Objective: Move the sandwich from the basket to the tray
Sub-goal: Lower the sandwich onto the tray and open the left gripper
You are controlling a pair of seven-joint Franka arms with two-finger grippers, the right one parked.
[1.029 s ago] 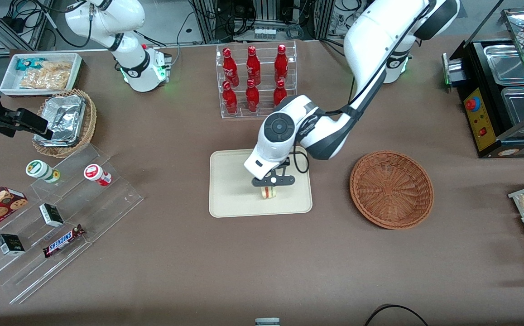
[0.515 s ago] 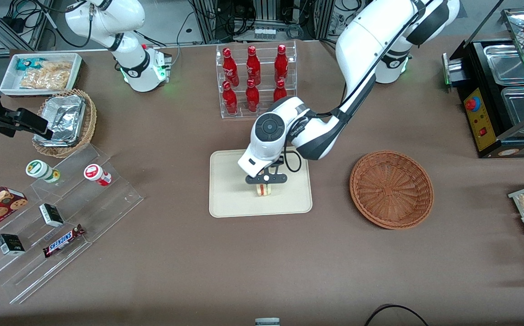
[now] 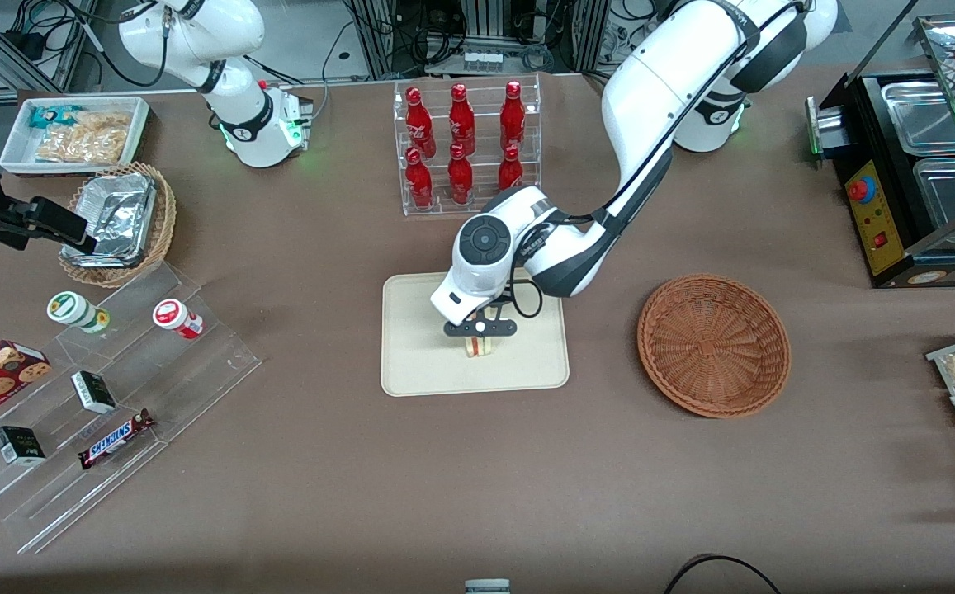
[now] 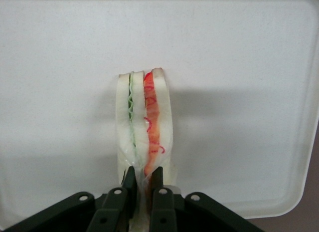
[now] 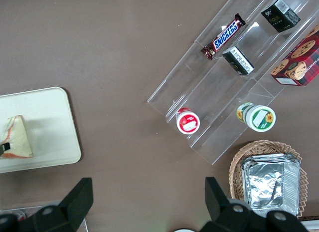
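Brown-clothed counter (image 3: 460, 478) carries a cream rectangular tray (image 3: 419, 363); there the black pincer (image 3: 479, 337) grips an upright triangular pale-bread sandwich (image 3: 479, 346). Beside lies a reddish-brown round wicker basket (image 3: 714, 344), red bottles (image 3: 460, 140) farther off.

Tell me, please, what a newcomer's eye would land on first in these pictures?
Probably the gripper over the middle of the cream tray, shut on a sandwich whose green and red filling shows along the cut edge. Next, the reddish-brown basket beside the tray toward the working arm's end, and the red bottles in a clear rack, farther from the front camera.
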